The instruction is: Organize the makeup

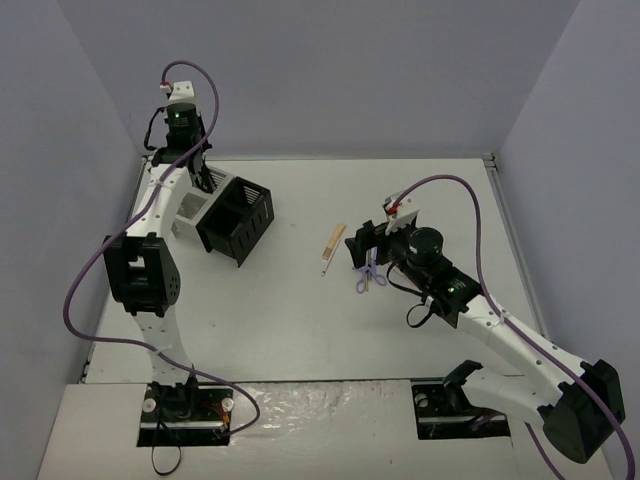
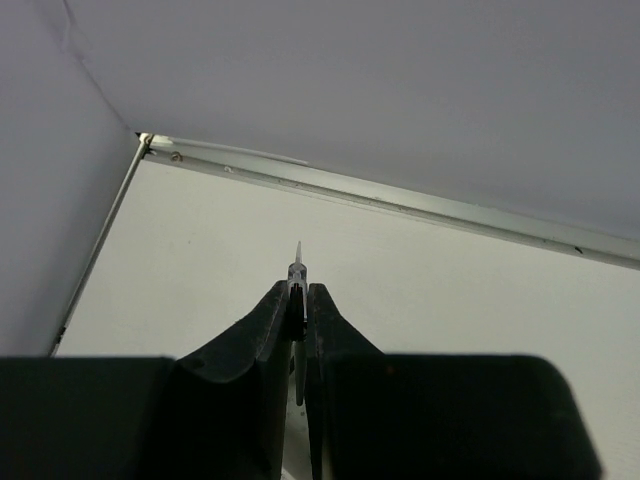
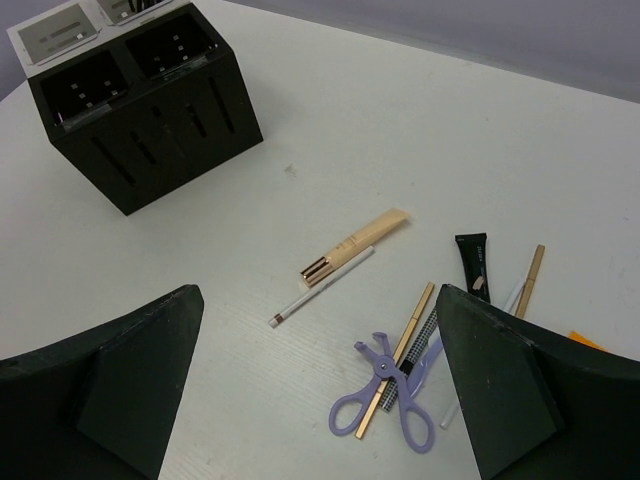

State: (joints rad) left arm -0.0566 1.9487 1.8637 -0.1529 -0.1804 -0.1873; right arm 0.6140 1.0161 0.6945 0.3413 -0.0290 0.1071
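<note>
white table (image 3: 400,120), makeup (image 3: 400,350) under right hand (image 3: 318,330) (jaws wide); left hand (image 2: 303,300) clamps a pencil (image 2: 297,262).

Black slotted box (image 1: 237,222) sits left of centre on the white table (image 1: 300,330), rotated off the table edges. Right wrist view: two open compartments on top, vertical slots down the side wall. White box (image 1: 190,215) is just beside it on its far-left side, looks like contact, can't confirm. Metal rail (image 2: 400,200) runs along the table's far edge under the grey-lilac wall (image 1: 350,70). Small dark speck (image 3: 289,168) on the table near the black box.
</note>
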